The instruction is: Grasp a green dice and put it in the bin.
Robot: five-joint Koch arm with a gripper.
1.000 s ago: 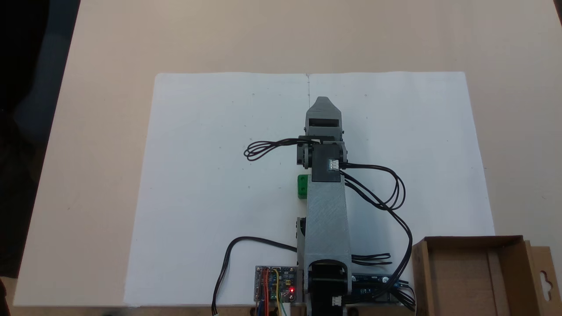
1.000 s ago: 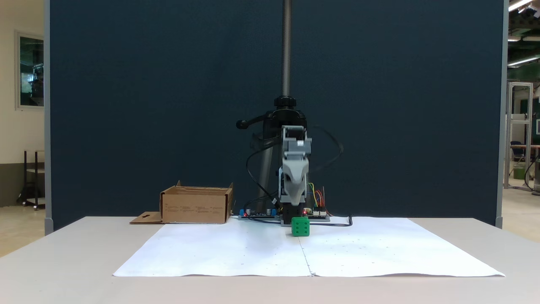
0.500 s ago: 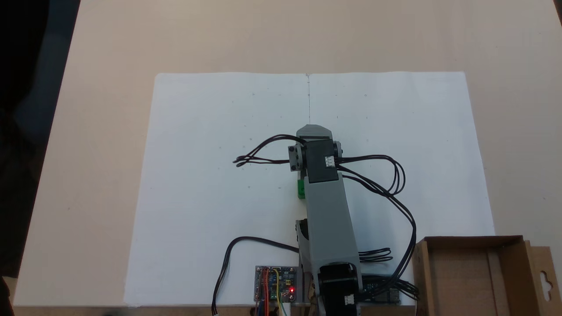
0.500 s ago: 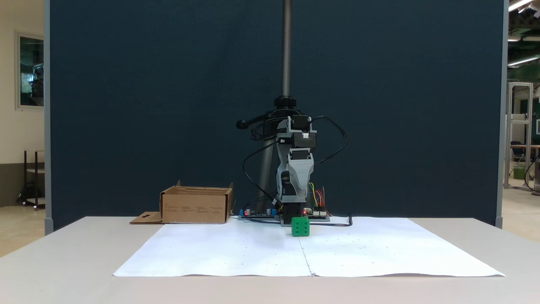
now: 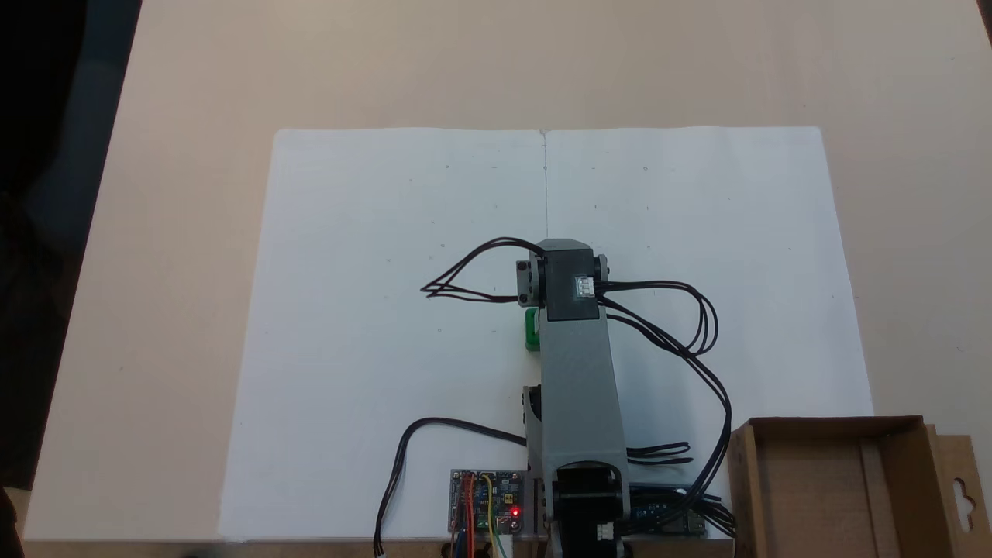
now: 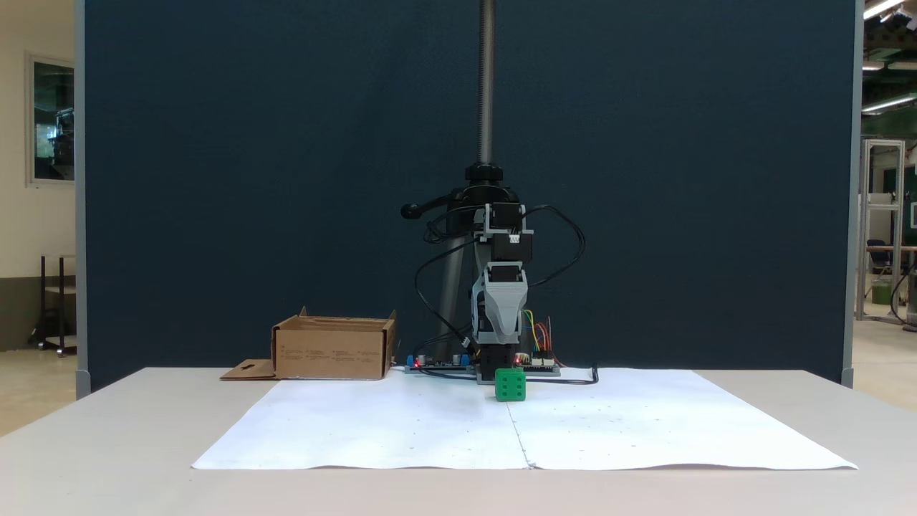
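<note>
The green dice [image 6: 510,385] is a small bright green cube with darker pips on the face turned to the front fixed view, and it sits flat on the white paper sheet [image 6: 401,430]; from above only a sliver of the green dice [image 5: 531,329] shows beside the arm's grey link. The gripper [image 6: 501,335] hangs point-down above the dice and a little in front of it, well clear of its top face, holding nothing. Its jaws line up one behind the other, so how far apart they stand cannot be told.
</note>
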